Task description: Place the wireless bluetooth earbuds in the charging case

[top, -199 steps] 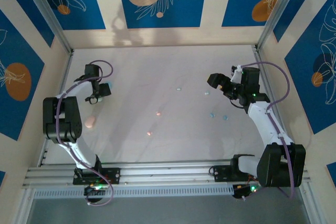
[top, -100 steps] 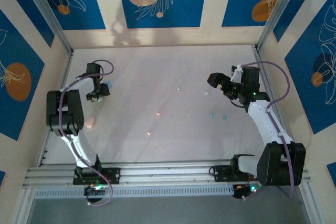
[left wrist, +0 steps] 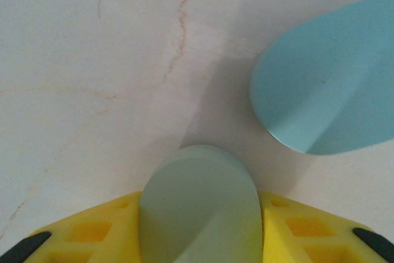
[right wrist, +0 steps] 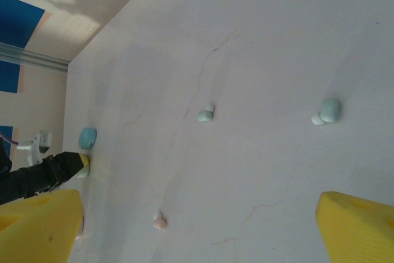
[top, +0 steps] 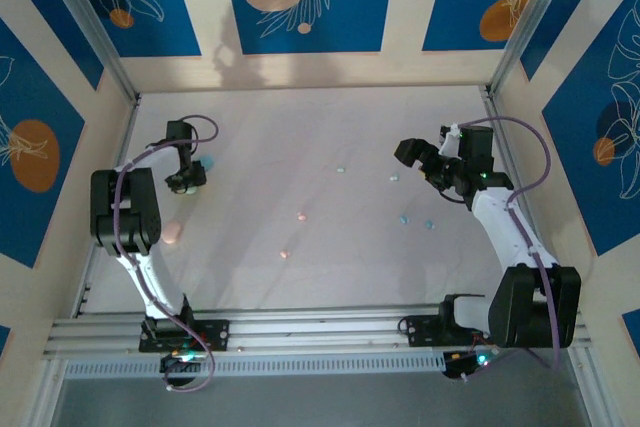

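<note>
Gripping the pale mint pebble-shaped plastic charging case (left wrist: 200, 207), the left fingers (left wrist: 92, 235) are closed on its sides low over the far left of the counter (top: 260, 137). A light blue pebble-shaped case (left wrist: 332, 90) lies just beside it, and a pink pebble-shaped case (top: 172, 234) lies nearer the arm bases. The right fingers (right wrist: 37, 223) stand wide apart, holding nothing, over the right half. The tiny pastel plastic earbuds (top: 341, 169) lie scattered mid-counter, well apart from every case: mint ones farthest, pink ones (top: 301, 215) toward the middle, blue ones (top: 404, 218) to the right.

The likeliest trouble is the rounded, slick case squirting out of the pinch. Whether its lid is open cannot be told. Each bud is far smaller than the fingers, so a slightly off-centre pinch would probably flick it across the smooth top, and a bud could end up in a case of the wrong colour.

The surface is pale and marble-like with faint reddish veins. Cream walls with blue panels, orange discs and white leaf outlines enclose it.
</note>
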